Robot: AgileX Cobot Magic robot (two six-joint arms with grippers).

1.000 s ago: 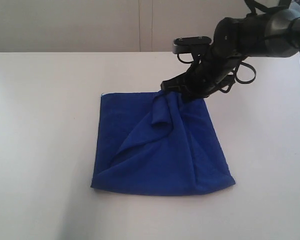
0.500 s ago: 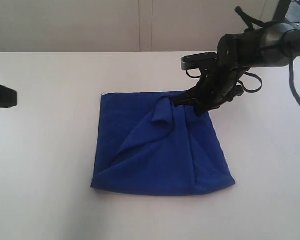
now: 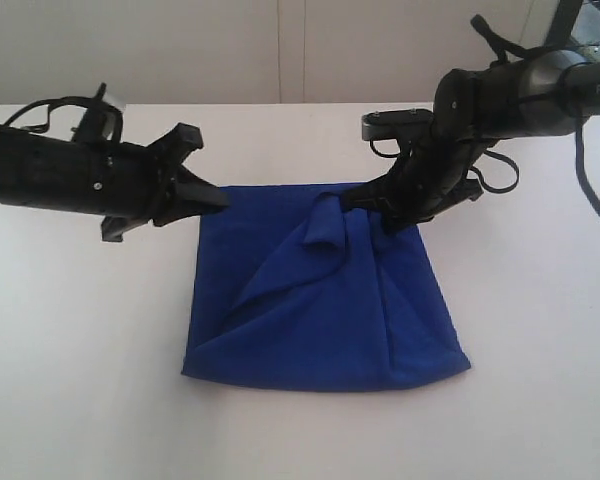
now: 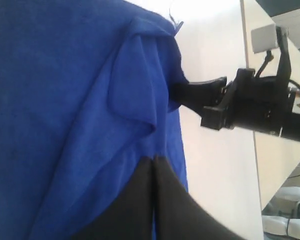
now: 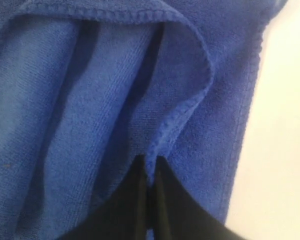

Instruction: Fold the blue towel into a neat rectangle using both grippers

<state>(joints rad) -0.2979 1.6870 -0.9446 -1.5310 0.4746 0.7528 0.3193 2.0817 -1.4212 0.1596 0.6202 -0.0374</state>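
The blue towel [image 3: 320,310] lies on the white table, roughly square, with a loose raised fold running from its far edge toward the near left. My right gripper [image 3: 366,203] is at the far edge by that fold, shut on the hem, which shows pinched between its tips [image 5: 149,162]. My left gripper [image 3: 218,198] is at the towel's far-left corner, jaws pressed together over the cloth [image 4: 154,160]; no cloth shows clearly between them. From the left wrist, the right gripper [image 4: 176,93] pokes into the towel's [image 4: 65,100] edge. The right wrist view is filled with towel [image 5: 90,100] folds.
The white table [image 3: 80,360] extends on all sides of the towel. A pale wall [image 3: 280,50] runs behind the table's far edge. The right arm's cables [image 3: 495,175] hang beside its wrist.
The left arm has swept in from the left edge to the towel's far-left corner. The right gripper has stayed at the far edge, still holding the fold.
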